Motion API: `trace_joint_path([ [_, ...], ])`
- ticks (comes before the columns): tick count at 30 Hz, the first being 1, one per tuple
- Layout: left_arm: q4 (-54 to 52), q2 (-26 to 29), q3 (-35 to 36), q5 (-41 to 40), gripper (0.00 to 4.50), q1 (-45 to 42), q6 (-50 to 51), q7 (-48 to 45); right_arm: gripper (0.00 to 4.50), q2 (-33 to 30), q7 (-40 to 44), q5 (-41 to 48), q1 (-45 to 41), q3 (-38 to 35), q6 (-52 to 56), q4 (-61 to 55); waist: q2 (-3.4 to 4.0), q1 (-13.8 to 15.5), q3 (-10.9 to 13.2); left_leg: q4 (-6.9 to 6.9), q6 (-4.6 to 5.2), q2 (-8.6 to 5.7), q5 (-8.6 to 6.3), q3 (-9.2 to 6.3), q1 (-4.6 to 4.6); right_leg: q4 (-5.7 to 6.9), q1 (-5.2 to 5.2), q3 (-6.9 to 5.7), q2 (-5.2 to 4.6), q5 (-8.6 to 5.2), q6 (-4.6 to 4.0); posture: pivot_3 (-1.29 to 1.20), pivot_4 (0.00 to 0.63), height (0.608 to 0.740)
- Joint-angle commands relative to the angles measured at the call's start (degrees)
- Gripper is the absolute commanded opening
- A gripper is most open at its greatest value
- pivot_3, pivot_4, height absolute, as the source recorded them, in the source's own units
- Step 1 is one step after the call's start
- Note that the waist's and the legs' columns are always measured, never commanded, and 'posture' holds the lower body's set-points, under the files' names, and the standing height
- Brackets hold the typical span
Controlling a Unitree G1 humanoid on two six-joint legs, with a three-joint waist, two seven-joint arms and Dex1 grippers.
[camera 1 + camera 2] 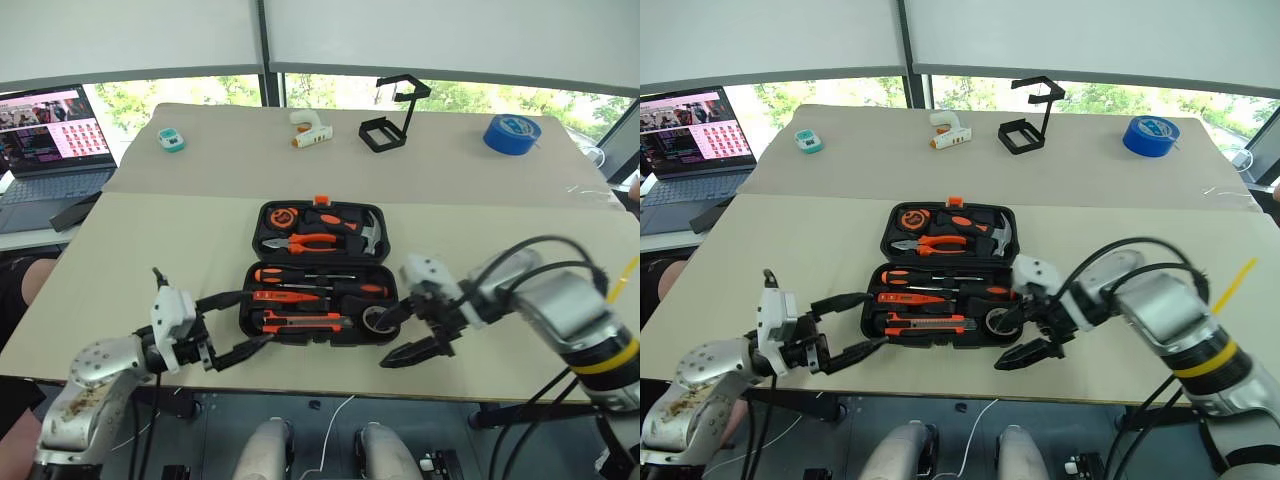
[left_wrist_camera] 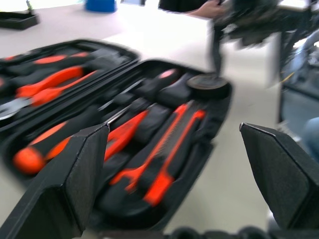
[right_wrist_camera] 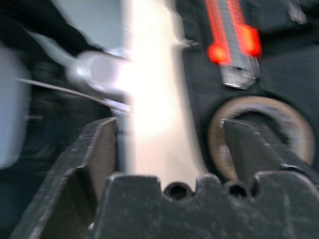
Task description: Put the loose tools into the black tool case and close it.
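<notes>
The black tool case (image 1: 330, 343) lies open in the middle of the table. Its near half holds two orange-and-black screwdrivers (image 1: 300, 275), a slim orange tester (image 1: 290, 295), the utility knife (image 1: 305, 321) and the small dark tape roll (image 1: 377, 320). My left gripper (image 1: 252, 322) is open at the case's front left corner, its fingers (image 2: 75, 184) spread wide and empty. My right gripper (image 1: 390, 342) is open at the front right corner, just beside the tape roll (image 3: 294, 124), with nothing between its fingers (image 3: 94, 164).
The lid half holds pliers (image 1: 310, 242), a hammer (image 1: 370, 232) and a tape measure (image 1: 283, 216). At the back stand a big blue tape roll (image 1: 512, 133), a black wire stand (image 1: 390, 120), a white-orange gun-shaped tool (image 1: 308, 128) and a small teal object (image 1: 171, 139). A laptop (image 1: 50, 140) sits far left.
</notes>
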Motion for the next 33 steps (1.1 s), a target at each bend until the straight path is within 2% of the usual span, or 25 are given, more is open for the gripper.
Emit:
trace_joint_path([
  [1, 4.3, -0.5, 2.7, 0.5, 3.39, -4.3, -0.7, 3.0, 3.83, 2.0, -1.2, -1.5, 1.0, -6.4, -10.2, 9.3, -0.03, -0.1, 0.0, 0.05, 0.00, 0.00, 0.00, 0.01, 0.04, 0.03, 0.02, 0.00, 0.03, 0.01, 0.00, 0.00, 0.150, 0.740],
  [2, 5.7, -0.6, 2.6, 1.5, 3.02, -5.4, -0.7, 4.1, 3.83, 2.5, -2.0, -3.1, 1.4, -6.7, -13.2, 11.4, -0.03, -0.1, 0.0, 0.04, 0.00, 0.00, 0.00, 0.02, 0.04, 0.03, 0.01, 0.01, 0.04, 0.01, 0.00, 0.00, 0.150, 0.740],
  [4, 8.5, -0.6, 1.9, 3.7, 2.31, -8.0, 0.3, 6.6, 3.32, 4.0, -4.2, -5.7, 2.1, -7.4, -18.1, 14.6, -0.03, -0.1, 0.0, 0.01, 0.00, 0.00, 0.00, 0.04, 0.04, 0.05, 0.00, 0.02, 0.07, 0.01, 0.00, 0.00, 0.150, 0.740],
  [9, 14.5, -1.1, -1.2, 7.7, 0.41, -14.1, 1.6, 9.5, 1.67, 9.8, -13.5, -12.9, 2.0, -7.5, -28.9, 22.7, -0.04, -0.5, 0.0, 0.03, -0.01, -0.02, 0.00, 0.09, -0.03, 0.22, -0.14, 0.05, 0.10, 0.02, 0.01, 0.00, 0.150, 0.740],
  [11, 16.2, -1.3, -2.3, 9.1, 0.01, -16.0, 2.0, 10.3, 1.07, 11.4, -16.3, -15.9, 1.4, -7.1, -33.6, 26.1, -0.04, -0.6, 0.0, 0.04, -0.02, -0.05, 0.01, 0.10, -0.02, 0.27, -0.14, 0.06, 0.08, 0.02, 0.02, 0.00, 0.150, 0.740],
  [14, 19.0, -1.7, -3.8, 11.2, 0.00, -18.4, 2.3, 11.4, 0.05, 14.4, -21.0, -19.7, -0.3, -7.0, -40.1, 31.5, -0.04, -0.7, 0.0, 0.03, -0.02, -0.06, 0.01, 0.11, -0.02, 0.27, -0.17, 0.06, 0.08, 0.02, 0.02, 0.00, 0.150, 0.740],
  [18, 21.3, -3.9, -8.1, 12.4, 0.00, -22.3, 4.6, 10.0, 0.02, 19.0, -24.6, -23.7, -3.5, -5.3, -46.1, 39.3, -0.04, -1.1, 0.0, 0.03, -0.04, -0.06, 0.02, 0.12, -0.02, 0.33, -0.18, 0.07, 0.09, 0.02, 0.02, 0.00, 0.150, 0.740],
  [21, 22.5, -5.6, -11.6, 13.6, 0.00, -25.0, 5.2, 8.4, 0.02, 20.8, -22.7, -24.6, -4.6, -4.2, -47.5, 42.0, -0.04, -1.1, 0.0, 0.03, -0.05, -0.08, 0.03, 0.12, -0.02, 0.35, -0.17, 0.07, 0.09, 0.03, 0.02, 0.00, 0.150, 0.740],
  [25, 24.2, -7.5, -14.3, 14.9, 0.00, -27.7, 4.7, 6.6, 0.02, 20.8, -19.1, -23.4, -3.6, -4.4, -44.2, 38.7, -0.04, -0.4, 0.0, 0.04, -0.05, -0.13, 0.03, 0.06, -0.08, 0.37, -0.18, 0.06, 0.07, 0.04, 0.06, 0.00, 0.150, 0.740],
  [33, 27.7, -11.8, -17.1, 17.6, 0.00, -31.7, 2.6, 4.6, 0.02, 16.9, -18.9, -22.6, 2.3, -7.5, -37.2, 29.0, -0.04, 0.5, 0.0, 0.08, -0.04, -0.18, 0.03, 0.05, -0.18, 0.35, -0.16, 0.04, 0.05, 0.09, 0.15, 0.00, 0.150, 0.740],
])
